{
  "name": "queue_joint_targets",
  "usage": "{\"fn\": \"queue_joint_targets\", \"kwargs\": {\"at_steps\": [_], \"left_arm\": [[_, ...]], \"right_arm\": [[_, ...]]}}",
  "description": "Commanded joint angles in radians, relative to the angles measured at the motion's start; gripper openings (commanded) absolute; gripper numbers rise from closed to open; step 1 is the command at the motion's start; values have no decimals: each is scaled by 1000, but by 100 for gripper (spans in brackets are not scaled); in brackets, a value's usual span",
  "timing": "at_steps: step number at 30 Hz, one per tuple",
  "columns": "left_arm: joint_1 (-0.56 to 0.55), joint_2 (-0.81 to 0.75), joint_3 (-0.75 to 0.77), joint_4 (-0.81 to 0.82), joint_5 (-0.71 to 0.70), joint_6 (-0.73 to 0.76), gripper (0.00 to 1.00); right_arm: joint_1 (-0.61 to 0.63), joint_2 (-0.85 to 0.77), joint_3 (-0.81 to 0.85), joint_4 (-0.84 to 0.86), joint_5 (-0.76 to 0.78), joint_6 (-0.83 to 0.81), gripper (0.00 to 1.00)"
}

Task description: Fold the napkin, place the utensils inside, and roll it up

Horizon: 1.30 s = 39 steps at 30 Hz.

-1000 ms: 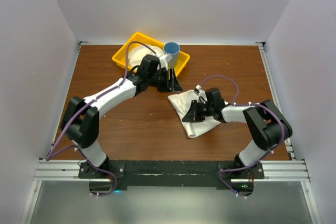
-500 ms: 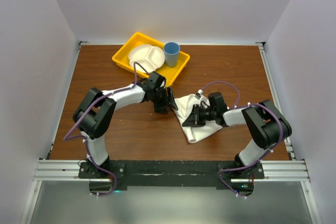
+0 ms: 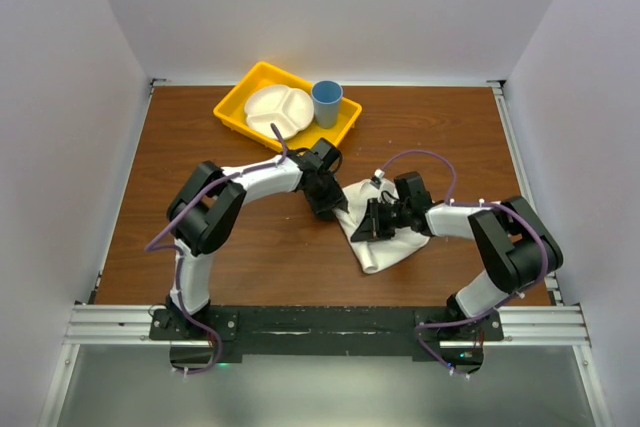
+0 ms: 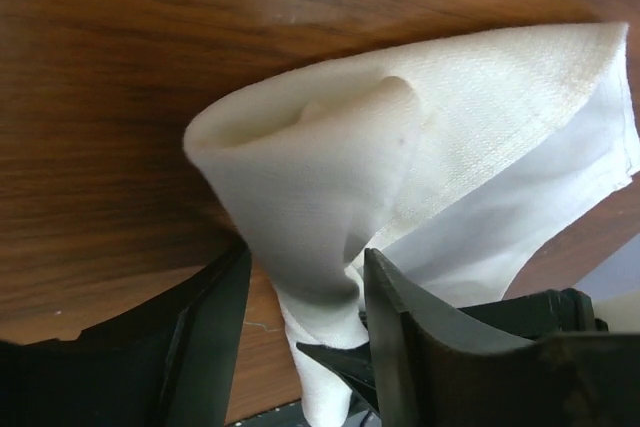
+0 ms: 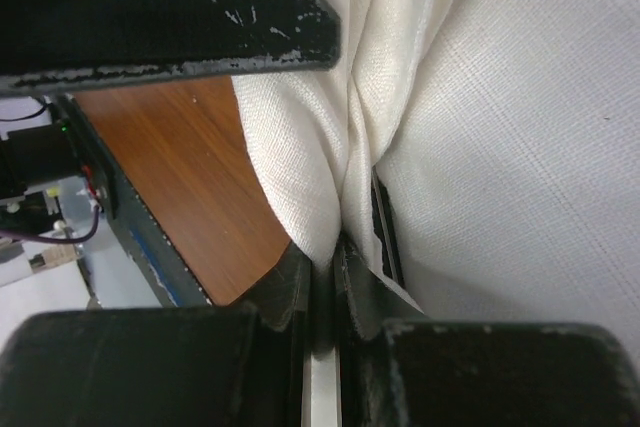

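The left pincer straddles a tented fold at the 10 o'clock corner of the napkin and is closing on it. The right pincer, pressed together, pinches a thin edge near the cloth's middle. The napkin lies toward 4 o'clock from the centre of the tabletop. A clean fold probably needs both holds carried evenly, because the thin, woven, creased cloth bunches easily.

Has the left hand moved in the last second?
Yes. The left hand came away from the tray toward the table's near edge, and now sits at the napkin.
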Motion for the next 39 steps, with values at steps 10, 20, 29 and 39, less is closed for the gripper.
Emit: {"fn": "queue_joint_targets", "kwargs": {"at_steps": [10,20,29,39], "left_arm": [[-18,104,31,-146,-122,-46,0],[-53,65,71,-229,-160,-71,0],[-53,44,80,-232,-153,-83,0],[-53,32,85,-237,-136,-94,0]], "right_arm": [[67,-70,124,-350,351,-161,6],[318,-182,270,-567,787,-130,51],[501,-208,290,-458,994,-127,62],[569,-56,282,-344,1155,-124,60]]}}
